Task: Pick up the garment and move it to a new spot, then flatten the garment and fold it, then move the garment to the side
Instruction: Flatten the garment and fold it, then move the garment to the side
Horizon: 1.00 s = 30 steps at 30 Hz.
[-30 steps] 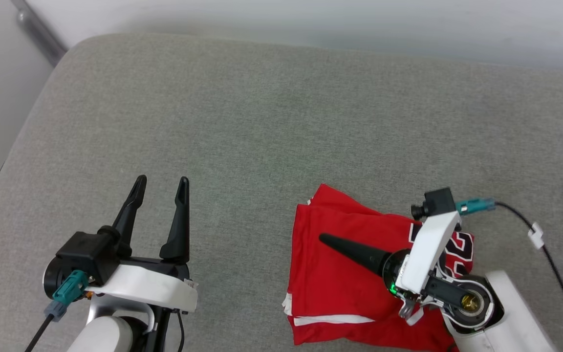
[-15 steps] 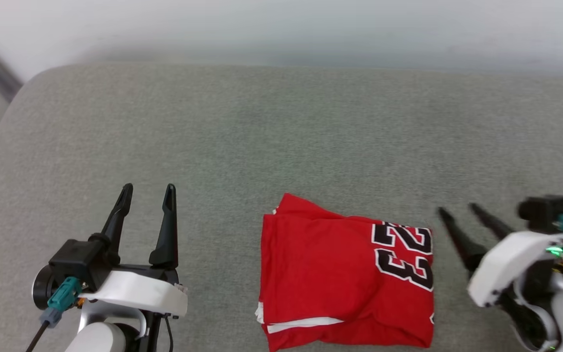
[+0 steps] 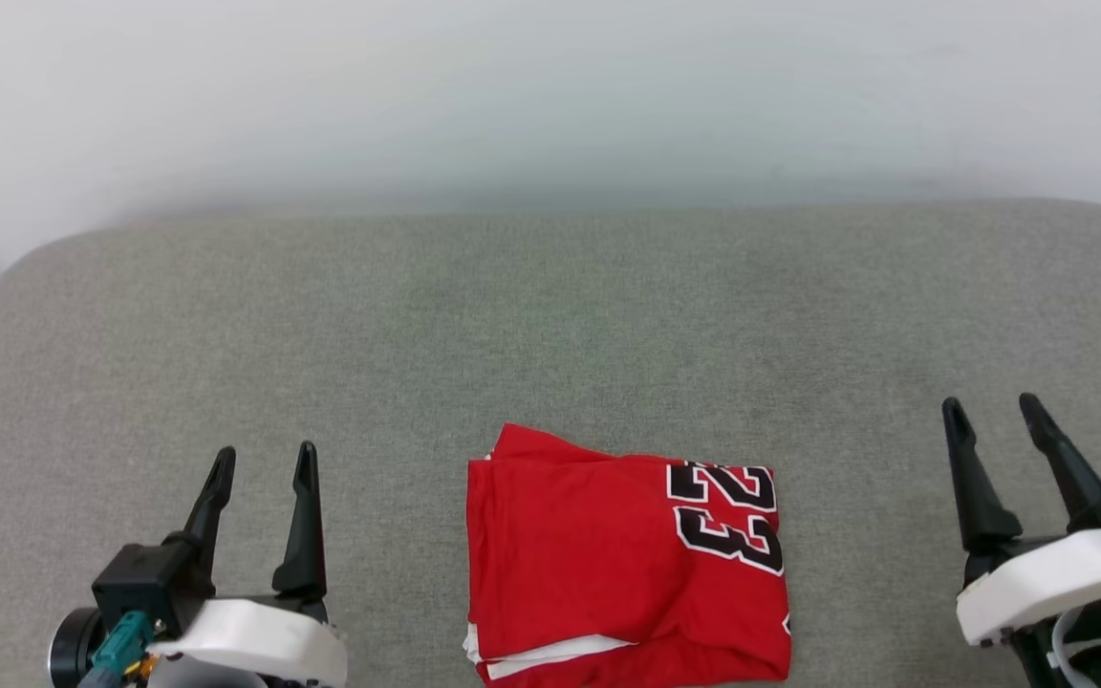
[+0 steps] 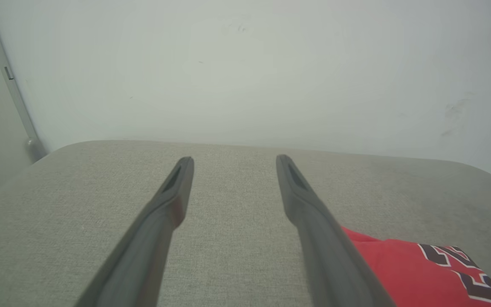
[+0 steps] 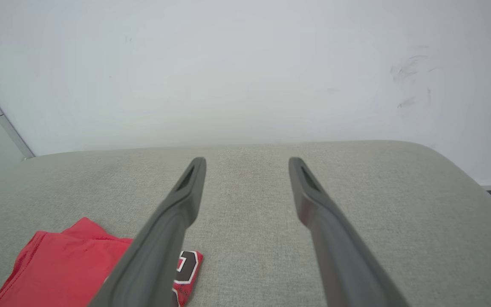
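A grey fabric-covered surface [image 3: 550, 315] with rounded corners runs up to a pale wall [image 3: 550, 96] marked with faint scuffs. The garment [image 3: 589, 564] lies folded into a rough rectangle at the near middle of the surface, between the two arms and well apart from both. Its lower edge is cut off by the head view's bottom edge. Black numerals [image 3: 727, 516] outlined in white sit sideways at its right end, and a thin white strip shows at the lower left. The left claw [image 3: 265, 452] is released, fingers spread and empty. The right claw [image 3: 991, 404] is likewise spread and holds nothing. In each wrist view a dark finger hides part of the red cloth.
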{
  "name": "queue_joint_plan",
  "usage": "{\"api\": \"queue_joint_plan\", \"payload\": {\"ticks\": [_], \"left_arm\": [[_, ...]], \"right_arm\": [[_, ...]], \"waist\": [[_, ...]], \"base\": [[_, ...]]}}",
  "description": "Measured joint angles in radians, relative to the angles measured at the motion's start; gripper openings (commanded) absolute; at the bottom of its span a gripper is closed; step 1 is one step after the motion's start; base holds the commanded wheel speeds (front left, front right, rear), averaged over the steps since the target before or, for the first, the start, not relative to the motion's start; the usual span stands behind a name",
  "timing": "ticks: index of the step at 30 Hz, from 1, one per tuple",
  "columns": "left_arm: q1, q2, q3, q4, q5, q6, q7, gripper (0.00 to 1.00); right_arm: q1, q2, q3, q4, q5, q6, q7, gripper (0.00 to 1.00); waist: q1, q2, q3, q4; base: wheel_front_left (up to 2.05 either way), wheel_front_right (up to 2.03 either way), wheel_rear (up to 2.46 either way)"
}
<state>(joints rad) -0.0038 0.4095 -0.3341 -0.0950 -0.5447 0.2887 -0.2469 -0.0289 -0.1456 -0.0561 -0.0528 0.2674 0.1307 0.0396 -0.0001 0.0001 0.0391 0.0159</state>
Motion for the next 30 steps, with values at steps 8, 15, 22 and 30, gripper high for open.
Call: {"api": "queue_joint_plan", "payload": {"ticks": [8, 15, 22, 30], "left_arm": [[0.044, 0.007, 0.0, 0.01, 0.013, 0.005, -0.004, 1.0], [0.041, -0.003, 0.006, 0.017, 0.023, 0.005, -0.011, 1.0], [0.018, -0.018, 0.018, 0.017, 0.037, -0.003, -0.013, 1.0], [-0.016, -0.065, 0.043, -0.009, 0.07, -0.03, -0.015, 1.0]], "right_arm": [[0.086, 0.05, 0.011, -0.133, -0.055, 0.0, 0.038, 1.0], [0.107, 0.072, 0.0, -0.182, -0.066, 0.0, 0.068, 1.0], [0.113, 0.084, -0.04, -0.19, -0.021, 0.0, 0.114, 1.0], [0.123, 0.021, -0.204, -0.076, 0.247, 0.0, 0.409, 1.0]], "waist": [[0.0, -0.0001, -0.035, -0.006], [0.0, 0.0, -0.024, 0.003], [0.0, 0.0, -0.01, 0.017], [0.0, 0.0, 0.019, 0.076]], "base": [[0.0, 0.0, 0.0], [0.0, 0.0, 0.0], [0.0, 0.0, 0.0], [0.0, 0.0, 0.0]]}}
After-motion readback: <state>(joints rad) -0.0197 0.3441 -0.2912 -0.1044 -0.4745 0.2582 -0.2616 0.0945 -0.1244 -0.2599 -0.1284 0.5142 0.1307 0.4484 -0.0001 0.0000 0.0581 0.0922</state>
